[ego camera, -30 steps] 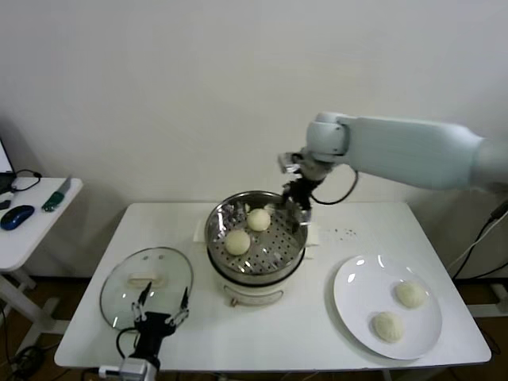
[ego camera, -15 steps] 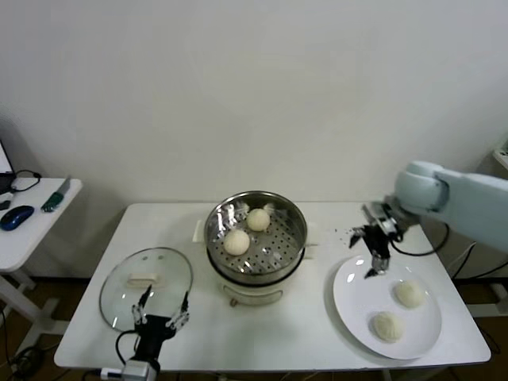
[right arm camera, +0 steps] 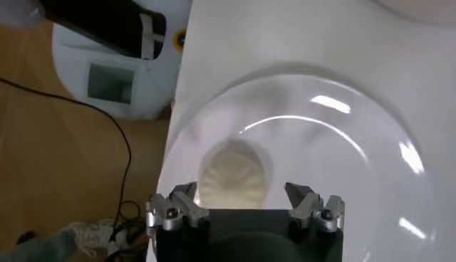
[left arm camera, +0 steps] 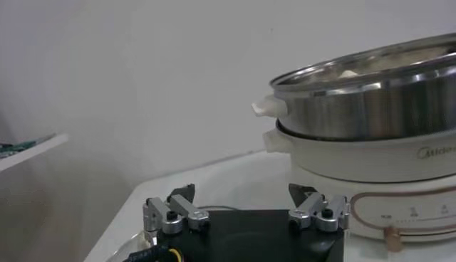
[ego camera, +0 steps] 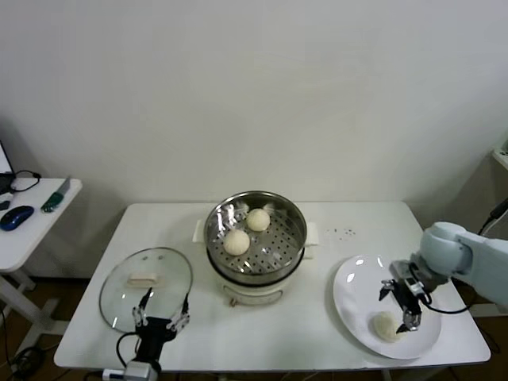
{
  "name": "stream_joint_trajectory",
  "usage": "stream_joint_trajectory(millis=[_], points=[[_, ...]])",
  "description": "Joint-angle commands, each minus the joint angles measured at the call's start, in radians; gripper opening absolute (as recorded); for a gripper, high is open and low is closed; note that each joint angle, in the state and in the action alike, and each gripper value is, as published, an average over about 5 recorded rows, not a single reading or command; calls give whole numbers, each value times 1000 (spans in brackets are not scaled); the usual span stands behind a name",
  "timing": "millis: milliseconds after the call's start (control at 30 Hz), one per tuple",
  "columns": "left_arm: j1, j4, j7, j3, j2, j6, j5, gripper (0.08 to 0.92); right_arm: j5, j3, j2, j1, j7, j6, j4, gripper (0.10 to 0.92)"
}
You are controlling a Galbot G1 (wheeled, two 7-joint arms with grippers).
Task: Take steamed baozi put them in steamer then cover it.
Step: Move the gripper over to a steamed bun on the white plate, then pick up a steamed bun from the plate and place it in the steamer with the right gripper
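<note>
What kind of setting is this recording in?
Probably a lab mock-up of a kitchen: an electric steamer and plate on a plain white table, beside a side desk with a mouse.

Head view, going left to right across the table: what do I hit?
Glass cover with the left gripper near it → steamer holding two baozi → white plate → right gripper over the plate.

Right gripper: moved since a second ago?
Yes. The right gripper has swung from the steamer rim across to the white plate, now open over the buns there; one bun shows beside it.
</note>
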Motion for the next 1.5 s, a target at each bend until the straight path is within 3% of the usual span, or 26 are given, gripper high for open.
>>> stream_joint_trajectory(millis=[33,533,1033,1233,1500], points=[[2,4,0,0,-1,1,3,823,-92,97,-17,-166,5,6,-15,823],[6,9,0,-2,-5,-2,4,823,-104,95,57,-171,29,3,-62,817],[7,8,0,0,-7,-4,6,823,-105,67,62,-93,22,28,-62,672],[8,8,0,2,-6,-4,6,823,-158,-119,140,229,-20,288,-71,670],[20,10,0,2,-9,-5,5,823,-146,-309,394,645,-62,563,-89,676]])
